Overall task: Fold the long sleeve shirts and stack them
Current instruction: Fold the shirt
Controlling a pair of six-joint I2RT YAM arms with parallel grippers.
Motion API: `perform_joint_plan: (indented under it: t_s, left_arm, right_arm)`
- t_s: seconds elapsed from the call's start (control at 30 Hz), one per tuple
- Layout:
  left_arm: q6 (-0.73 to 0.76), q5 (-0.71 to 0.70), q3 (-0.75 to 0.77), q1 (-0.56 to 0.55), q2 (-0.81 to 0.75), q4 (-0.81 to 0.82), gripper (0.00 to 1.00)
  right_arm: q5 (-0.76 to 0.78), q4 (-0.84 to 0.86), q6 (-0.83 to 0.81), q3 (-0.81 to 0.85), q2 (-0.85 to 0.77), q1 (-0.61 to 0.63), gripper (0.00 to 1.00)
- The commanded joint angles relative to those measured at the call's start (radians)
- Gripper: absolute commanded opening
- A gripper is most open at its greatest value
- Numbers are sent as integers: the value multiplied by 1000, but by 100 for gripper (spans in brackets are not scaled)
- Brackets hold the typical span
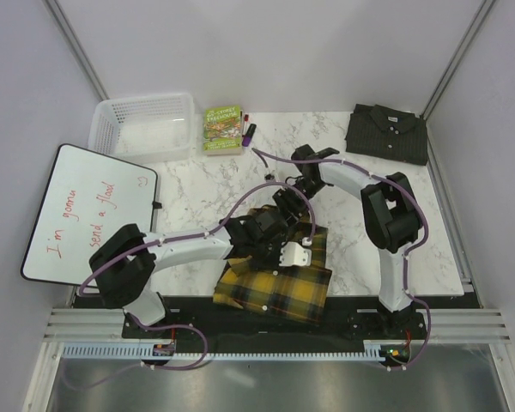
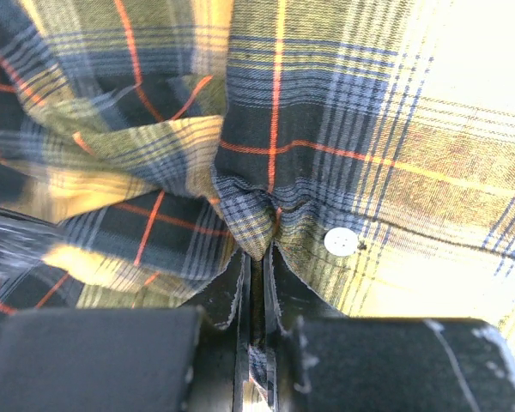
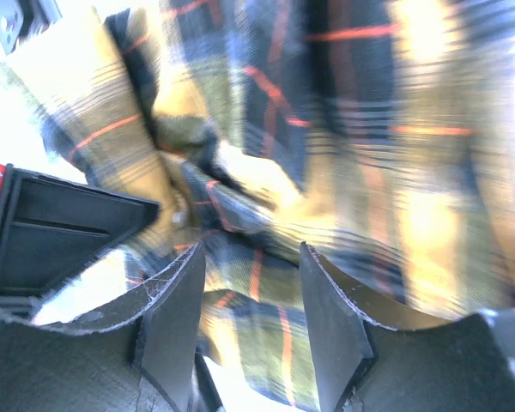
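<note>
Pinching, left gripper (image 2: 256, 257): we found the jaws closed on a gathered fold of the plaid shirt (image 1: 279, 287), judged an anchor for folding.
Right gripper (image 3: 249, 300): jaws stood partly apart at the same cloth; we saw nothing clamped.
Plaid location: bunched at the near table (image 1: 197, 184) edge, between both arms.
Grey shirt (image 1: 388, 133): lay folded at the far right corner, judged the stack base.

Ref plaid shirt (image 1: 279, 287): L arm (image 1: 189, 251) and R arm (image 1: 348, 176) crowd its far edge — blocked there. Right of it & further back, open table (image 1: 429, 240). Whiteboard (image 1: 90, 213) walls left; basket (image 1: 144, 127), book (image 1: 222, 129) far-left — grey shirt (image 1: 387, 133) far-right.
</note>
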Motion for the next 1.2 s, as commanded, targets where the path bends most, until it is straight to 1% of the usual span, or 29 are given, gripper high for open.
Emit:
perform_joint_plan:
  t_s: [0.0, 0.17, 0.23, 0.3, 0.37, 0.4, 0.43, 0.57, 0.6, 0.63, 0.7, 0.87, 1.17]
  left_arm:
    - [-32, 34, 100, 35, -10, -82, 10]
    - [49, 129, 183, 136, 36, -141, 19]
    - [69, 177, 213, 174, 59, -165, 26]
    - [93, 201, 243, 188, 71, -189, 32]
    - [121, 217, 256, 193, 75, -200, 36]
    - [130, 224, 260, 193, 76, -214, 39]
    - [138, 232, 267, 194, 81, -217, 40]
    - [155, 261, 292, 201, 87, -240, 45]
    - [158, 270, 295, 202, 87, -247, 49]
    - [159, 284, 299, 202, 87, -251, 51]
    - [179, 303, 310, 202, 104, -264, 53]
    - [216, 347, 344, 204, 169, -289, 54]
    - [227, 366, 379, 211, 254, -297, 54]
  right_arm:
    - [42, -37, -43, 87, 1, -62, 55]
    - [76, -23, -37, 178, 80, -124, 55]
    - [105, -14, -32, 225, 100, -129, 55]
    - [108, -12, -20, 273, 127, -129, 55]
    - [105, -14, -11, 304, 153, -128, 55]
    - [105, -12, -4, 325, 161, -129, 55]
    - [108, -14, -4, 334, 170, -128, 55]
    - [99, -29, -6, 348, 153, -129, 55]
    - [92, -34, -4, 342, 146, -128, 55]
    - [84, -32, -1, 339, 127, -126, 55]
    - [62, -34, 6, 341, 112, -128, 55]
    - [35, -37, 16, 368, 97, -128, 56]
    - [49, -20, 32, 422, 170, -141, 55]
